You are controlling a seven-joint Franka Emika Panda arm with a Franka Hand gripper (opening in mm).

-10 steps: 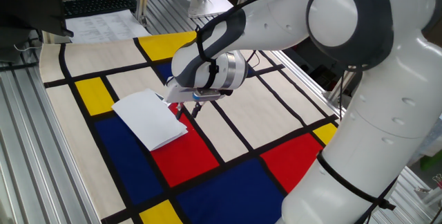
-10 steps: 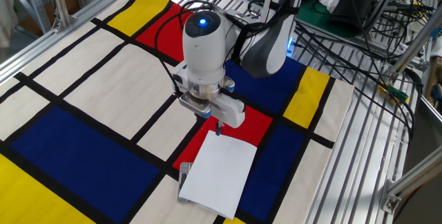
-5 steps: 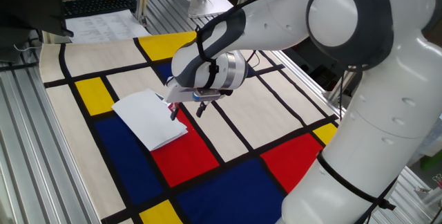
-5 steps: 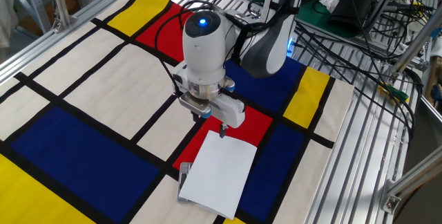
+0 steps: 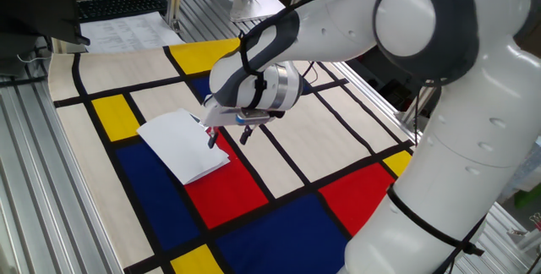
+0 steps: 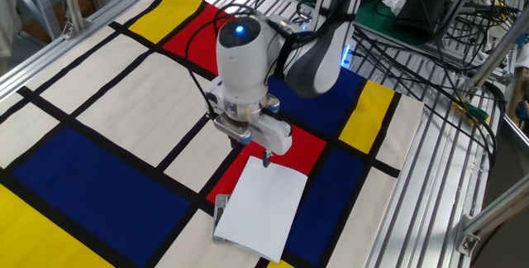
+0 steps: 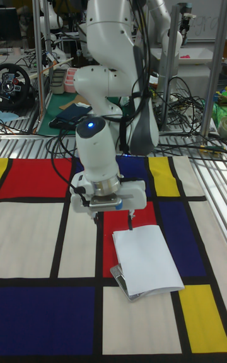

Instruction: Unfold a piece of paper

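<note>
End effector (image 7: 112, 220) hangs with fingers spread wide, one fingertip (image 7: 130, 225) at the folded sheet of paper's (image 7: 146, 258) edge. That sheet lies on the counter's (image 7: 38, 232) colour-block cloth, over a small grey block (image 7: 122, 282).

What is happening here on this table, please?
A Franka arm is working on a folded piece of paper that lies on the coloured mat. Its gripper is open and hangs at the sheet's edge, with one of the fingers right at that edge. The paper is not unfolded yet. A small grey block peeks out from under one corner.
</note>
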